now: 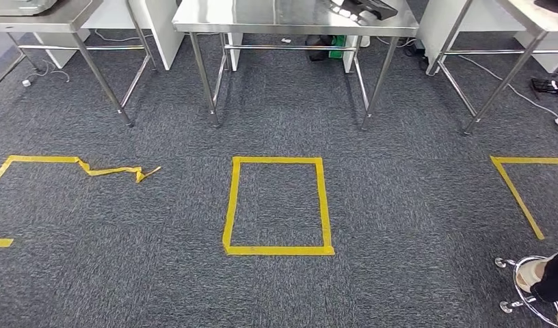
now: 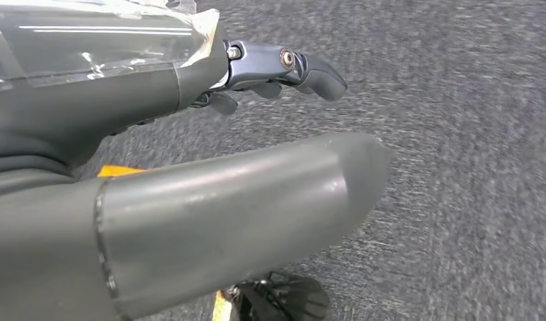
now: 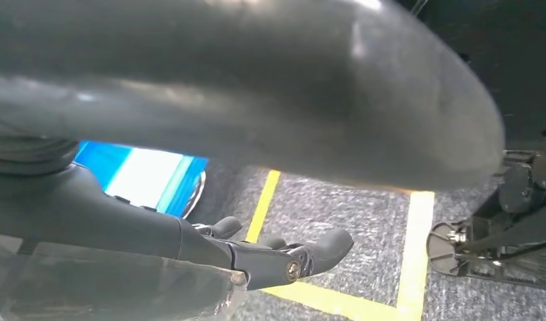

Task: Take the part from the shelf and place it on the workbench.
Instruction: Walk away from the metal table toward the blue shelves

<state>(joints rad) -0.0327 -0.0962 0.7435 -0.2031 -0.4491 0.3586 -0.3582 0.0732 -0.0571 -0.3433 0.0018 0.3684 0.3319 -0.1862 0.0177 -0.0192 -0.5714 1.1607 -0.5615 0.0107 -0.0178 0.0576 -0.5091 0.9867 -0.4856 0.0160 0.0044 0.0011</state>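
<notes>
Hanging at the robot's sides, both hands carry nothing: the left hand [image 2: 210, 134] shows its thumb and dark fingers [image 2: 310, 70] apart over grey carpet, and the right hand [image 3: 257, 200] is likewise spread and empty above yellow floor tape [image 3: 411, 261]. In the head view a taped rectangle [image 1: 278, 206] sits centre frame, likely a standing mark before the steel workbench [image 1: 290, 17] at the top. A dark object [image 1: 362, 8] rests on its upper right; whether it is the part cannot be told.
</notes>
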